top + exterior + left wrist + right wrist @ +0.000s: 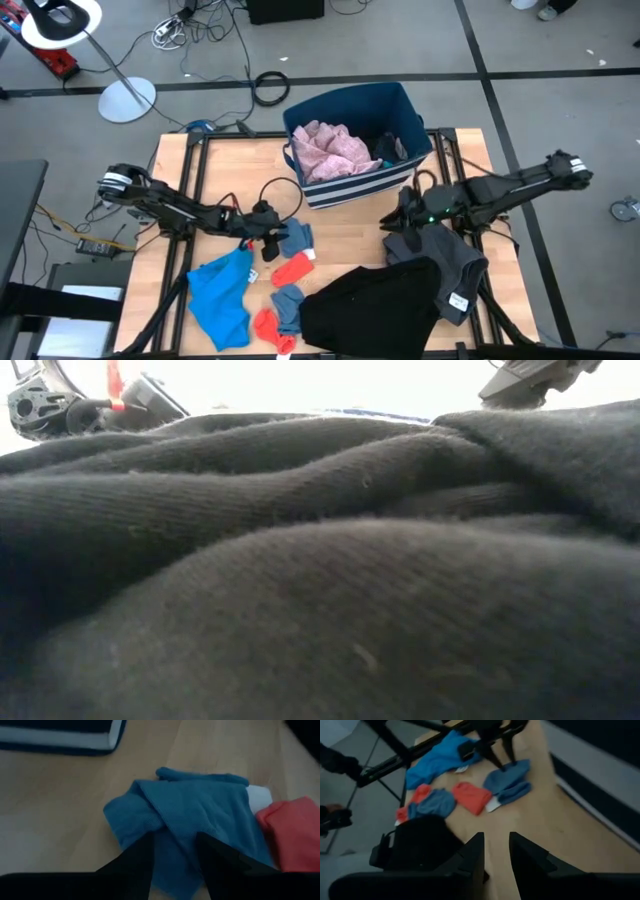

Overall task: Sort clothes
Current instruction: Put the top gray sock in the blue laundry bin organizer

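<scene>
Two pincers work the desk (pixel 340 225): the left pincer (pixel 172 852) rests part-open on a blue sock (pixel 195 815); the right pincer (pixel 496 851) hovers part-open, empty, above bare wood.

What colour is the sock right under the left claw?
Blue; the sock shows best in the left wrist view, just ahead of the left claw.

Striped navy bin (pixel 385 170) on wooden table (pixel 350 225); lamp (pixel 70 30) perhaps behind.
</scene>
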